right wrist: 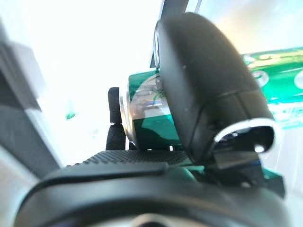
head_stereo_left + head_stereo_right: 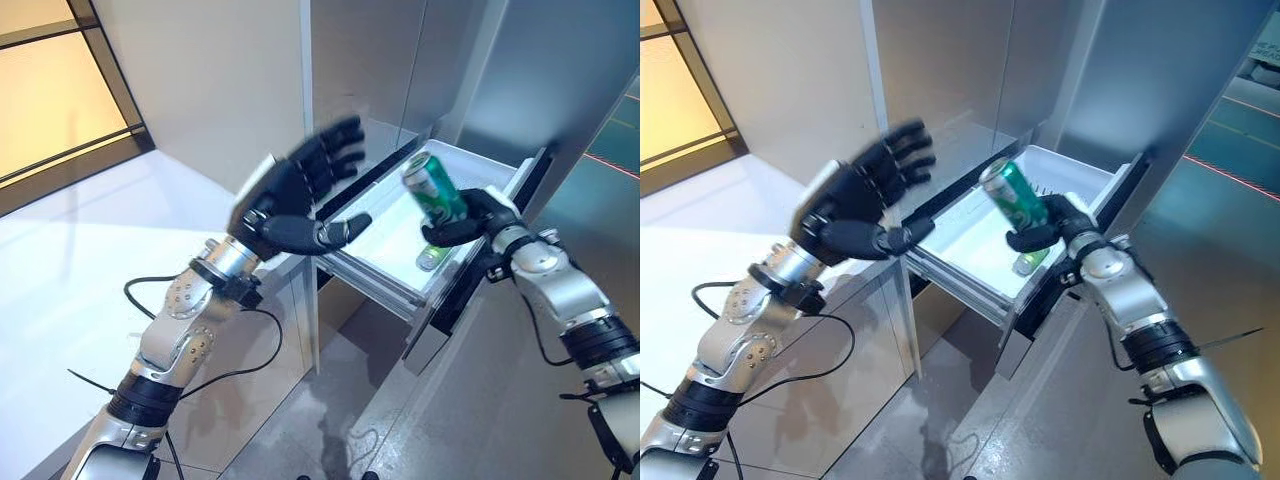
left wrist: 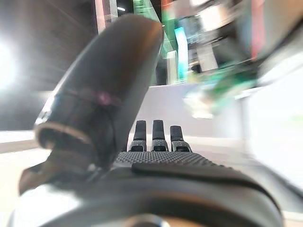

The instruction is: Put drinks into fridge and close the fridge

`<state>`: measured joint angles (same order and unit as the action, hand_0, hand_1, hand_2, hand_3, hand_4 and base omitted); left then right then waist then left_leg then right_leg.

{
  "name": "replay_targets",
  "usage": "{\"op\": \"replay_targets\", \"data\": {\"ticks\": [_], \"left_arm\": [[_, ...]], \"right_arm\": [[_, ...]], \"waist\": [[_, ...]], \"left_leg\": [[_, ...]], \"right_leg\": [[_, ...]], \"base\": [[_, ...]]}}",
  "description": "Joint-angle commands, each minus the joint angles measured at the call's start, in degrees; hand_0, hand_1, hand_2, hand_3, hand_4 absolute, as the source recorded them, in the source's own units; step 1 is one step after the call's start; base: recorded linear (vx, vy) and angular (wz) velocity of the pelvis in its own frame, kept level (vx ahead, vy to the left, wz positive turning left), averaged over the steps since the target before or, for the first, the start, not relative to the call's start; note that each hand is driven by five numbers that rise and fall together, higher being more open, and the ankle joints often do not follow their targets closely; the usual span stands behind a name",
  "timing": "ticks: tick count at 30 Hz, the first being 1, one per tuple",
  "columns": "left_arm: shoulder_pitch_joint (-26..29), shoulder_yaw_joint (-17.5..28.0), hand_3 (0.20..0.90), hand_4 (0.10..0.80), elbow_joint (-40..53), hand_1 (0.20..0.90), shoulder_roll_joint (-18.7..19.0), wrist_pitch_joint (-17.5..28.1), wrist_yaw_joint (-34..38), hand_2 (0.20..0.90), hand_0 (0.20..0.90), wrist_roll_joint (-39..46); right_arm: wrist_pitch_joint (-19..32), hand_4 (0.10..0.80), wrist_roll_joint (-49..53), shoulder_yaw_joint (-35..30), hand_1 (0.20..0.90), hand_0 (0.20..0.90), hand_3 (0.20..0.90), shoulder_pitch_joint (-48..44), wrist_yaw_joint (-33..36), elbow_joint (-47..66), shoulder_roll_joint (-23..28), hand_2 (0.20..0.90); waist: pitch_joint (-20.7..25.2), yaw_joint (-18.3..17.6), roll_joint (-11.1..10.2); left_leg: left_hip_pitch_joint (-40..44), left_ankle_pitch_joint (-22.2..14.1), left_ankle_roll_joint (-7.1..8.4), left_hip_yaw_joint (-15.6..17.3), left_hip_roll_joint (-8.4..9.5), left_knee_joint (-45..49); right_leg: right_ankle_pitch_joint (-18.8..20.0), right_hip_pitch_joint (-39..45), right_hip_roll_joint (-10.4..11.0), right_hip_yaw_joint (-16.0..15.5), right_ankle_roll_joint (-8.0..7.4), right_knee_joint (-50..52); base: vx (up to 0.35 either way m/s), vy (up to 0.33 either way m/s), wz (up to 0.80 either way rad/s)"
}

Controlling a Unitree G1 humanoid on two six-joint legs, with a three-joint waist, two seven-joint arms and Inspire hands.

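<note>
We see the white fridge drawer (image 2: 470,168) pulled out, with one green can (image 2: 432,258) lying inside it, just below our right robot hand (image 2: 478,218). That robot hand is clenched around a second green can (image 2: 434,190), held tilted above the drawer. Our left robot hand (image 2: 300,195) is raised beside the drawer's near edge, fingers (image 2: 335,150) spread, released and gripping nothing.
</note>
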<state>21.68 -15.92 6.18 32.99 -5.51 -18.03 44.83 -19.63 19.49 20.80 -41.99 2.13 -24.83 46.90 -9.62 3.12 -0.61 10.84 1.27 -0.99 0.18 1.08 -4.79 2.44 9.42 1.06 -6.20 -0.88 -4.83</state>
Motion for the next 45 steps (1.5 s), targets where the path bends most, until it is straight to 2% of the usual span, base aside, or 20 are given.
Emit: {"op": "replay_targets", "data": {"ticks": [1,2,5,9,14,16,21,23,27,31,38,45], "left_arm": [[0.2,-2.9,0.9,0.8,2.1,0.9,-1.1,-4.0,-6.3,0.9,0.9,6.9],[-1.7,-3.8,0.9,0.8,1.8,0.9,-1.4,-6.4,-7.8,0.9,0.9,8.2],[-5.5,-6.1,0.9,0.8,1.1,0.9,-1.2,-9.6,-9.0,0.9,0.9,10.9],[-10.0,-10.1,0.9,0.8,-0.6,0.9,0.2,-10.9,-11.2,0.9,0.9,12.2],[-11.4,-14.6,0.9,0.8,-4.5,0.9,3.5,-7.4,-13.7,0.9,0.9,3.0],[-11.2,-16.9,0.9,0.8,-8.9,0.9,4.5,-4.6,-11.5,0.9,0.9,-1.6],[-11.8,-18.3,0.9,0.8,-21.8,0.9,2.8,-0.9,-5.7,0.9,0.9,-6.7],[-12.3,-18.0,0.9,0.8,-27.7,0.9,1.5,1.0,-3.1,0.9,0.9,-8.9],[-14.7,-14.4,0.9,0.8,-39.9,0.9,-1.0,6.4,0.9,0.9,0.9,-14.7],[-15.0,-11.1,0.9,0.8,-45.9,0.9,-2.8,7.8,2.7,0.9,0.9,-16.3],[-13.5,-6.8,0.9,0.8,-51.5,0.9,-4.5,7.6,3.8,0.9,0.9,-18.1],[-12.9,-5.6,0.9,0.8,-51.8,0.9,-4.7,6.7,3.0,0.9,0.9,-18.7]], "right_arm": [[10.9,0.1,0.7,-1.1,0.3,0.3,0.2,-19.3,5.3,-2.5,6.0,0.3],[11.6,0.1,0.5,-0.5,0.3,0.3,0.2,-20.2,5.5,-5.0,6.6,0.3],[11.9,0.1,0.4,1.0,0.3,0.3,0.2,-22.1,5.8,-9.8,7.9,0.3],[12.4,0.1,0.4,4.8,0.3,0.3,0.2,-26.4,5.3,-17.3,10.5,0.3],[12.7,0.1,1.4,9.1,0.3,0.3,0.2,-30.6,5.2,-22.9,12.4,0.3],[13.2,0.1,1.4,10.1,0.3,0.3,0.2,-31.5,5.5,-24.3,12.7,0.3],[11.5,0.1,1.1,10.5,0.3,0.3,0.2,-31.9,5.5,-24.2,11.9,0.3],[9.7,0.1,-0.2,10.1,0.3,0.3,0.2,-31.5,4.1,-24.2,11.4,0.3],[6.0,0.1,-4.2,10.3,0.3,0.3,0.2,-30.7,1.3,-25.0,9.9,0.3],[2.1,0.1,-8.0,10.8,0.3,0.3,0.2,-31.2,-2.4,-27.7,8.3,0.3],[0.2,0.1,-14.0,13.5,0.3,0.3,0.2,-33.3,-11.3,-34.6,6.6,0.3],[-2.9,0.1,-18.9,15.9,0.3,0.3,0.2,-34.8,-18.1,-37.0,5.5,0.3]], "waist": [[4.4,1.8,-2.4],[4.0,2.4,-2.3],[3.1,3.5,-2.1],[0.7,5.3,-1.8],[-3.8,6.6,-1.3],[-6.2,7.0,-0.9],[-9.0,7.3,-1.1],[-9.9,7.4,-1.4],[-12.3,7.9,-1.7],[-13.7,8.3,-1.3],[-15.6,9.0,0.0],[-16.3,9.3,0.5]], "left_leg": [[-0.6,-3.0,-0.21,-2.5,1.98,2.7],[-0.8,-3.0,-0.18,-2.8,2.04,2.9],[-1.2,-3.3,-0.19,-3.7,2.19,3.1],[-4.7,-2.4,-0.18,-5.0,2.5,4.1],[-9.5,-1.3,-0.25,-6.3,2.53,5.3],[-11.8,-0.9,-0.31,-6.9,2.47,5.9],[-14.8,-0.5,-0.22,-7.3,2.17,6.6],[-15.8,-0.3,-0.07,-7.2,1.99,6.7],[-17.9,0.4,0.33,-6.9,1.76,6.5],[-19.0,0.8,0.56,-6.5,1.77,6.5],[-21.1,1.6,0.91,-5.8,1.86,7.2],[-21.8,2.0,0.99,-5.4,1.93,7.4]], "right_leg": [[-3.0,0.8,-0.3,-1.4,-0.99,3.8],[-2.9,0.8,-0.2,-1.7,-0.98,3.8],[-3.2,0.9,-0.2,-2.0,-1.06,3.7],[-2.8,-1.8,0.0,-2.7,-1.09,4.4],[-2.3,-5.7,-0.1,-3.2,-0.82,5.3],[-2.0,-7.8,-0.3,-3.1,-0.7,5.7],[-1.5,-10.5,-0.8,-3.2,-0.52,6.1],[-1.4,-11.4,-0.9,-3.4,-0.51,6.3],[-1.2,-13.4,-1.1,-4.3,-0.27,6.5],[-1.2,-14.7,-1.0,-5.0,-0.07,6.8],[-1.2,-16.9,-0.4,-6.4,0.23,8.1],[-1.2,-18.1,0.0,-6.8,0.24,9.0]], "base": [[0.139,0.026,0.2],[0.09,0.018,0.25],[0.079,0.012,0.19],[-0.035,-0.006,0.19],[-0.135,-0.058,0.32],[-0.164,-0.08,0.2],[-0.069,-0.065,0.09],[-0.07,-0.069,0.15],[-0.088,-0.034,0.07],[-0.079,0.012,0.01],[-0.07,0.028,-0.01],[-0.025,0.013,-0.01]]}}
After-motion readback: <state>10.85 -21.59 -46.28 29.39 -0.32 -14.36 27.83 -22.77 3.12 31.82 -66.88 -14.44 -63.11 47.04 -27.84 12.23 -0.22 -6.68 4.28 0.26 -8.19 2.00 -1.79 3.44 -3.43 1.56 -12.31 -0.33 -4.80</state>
